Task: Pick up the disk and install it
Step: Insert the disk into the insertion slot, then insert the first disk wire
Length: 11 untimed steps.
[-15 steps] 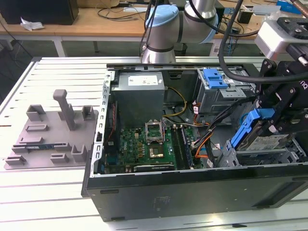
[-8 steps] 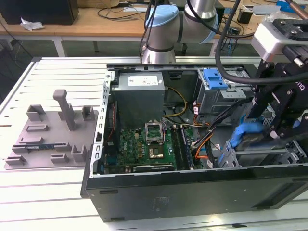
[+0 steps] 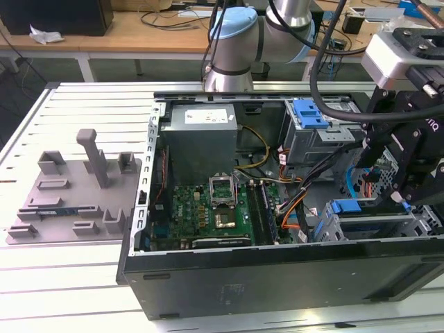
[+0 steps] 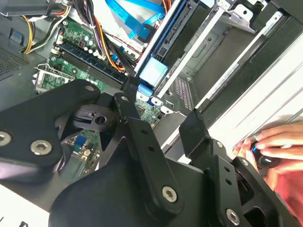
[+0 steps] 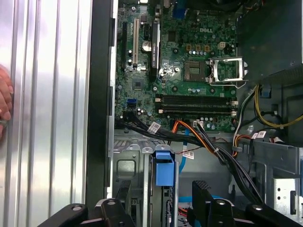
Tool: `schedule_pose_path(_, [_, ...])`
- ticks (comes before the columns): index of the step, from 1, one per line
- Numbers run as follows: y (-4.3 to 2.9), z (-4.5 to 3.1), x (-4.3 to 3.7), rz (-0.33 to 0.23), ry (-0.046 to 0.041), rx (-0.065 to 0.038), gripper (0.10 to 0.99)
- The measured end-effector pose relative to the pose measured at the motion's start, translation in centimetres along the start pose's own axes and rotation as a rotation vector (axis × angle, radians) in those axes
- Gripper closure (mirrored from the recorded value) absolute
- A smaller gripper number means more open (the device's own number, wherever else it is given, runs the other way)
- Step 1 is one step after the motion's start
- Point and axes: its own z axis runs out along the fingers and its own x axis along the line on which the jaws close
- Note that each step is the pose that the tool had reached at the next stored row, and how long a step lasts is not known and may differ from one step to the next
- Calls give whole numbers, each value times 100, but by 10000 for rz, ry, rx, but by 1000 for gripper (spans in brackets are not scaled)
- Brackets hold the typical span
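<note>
One computer case [image 3: 277, 277] lies open on one slatted table [image 3: 69, 277]. Inside the case are one motherboard [image 3: 208, 211] with one processor socket [image 3: 225, 220], one grey power supply [image 3: 201, 135] and two grey drive cages [image 3: 319, 142]. One blue bracket [image 3: 310, 113] sits on top of a cage in the case, and one disk [image 3: 345, 206] stands in the other. Outside the case are one grey fixture plate [image 3: 69, 201], to the exterior view's left of it, and two hands [image 4: 277, 146] beside its wall. Over the case hangs one robot arm [image 3: 236, 35] bearing one gripper [image 5: 162, 185] with two fingers [image 5: 201, 191].
</note>
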Motion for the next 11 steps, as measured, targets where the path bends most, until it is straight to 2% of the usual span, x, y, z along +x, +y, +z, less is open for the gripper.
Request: schedule_pose_path(11, [0,0,0,1,4,0,463])
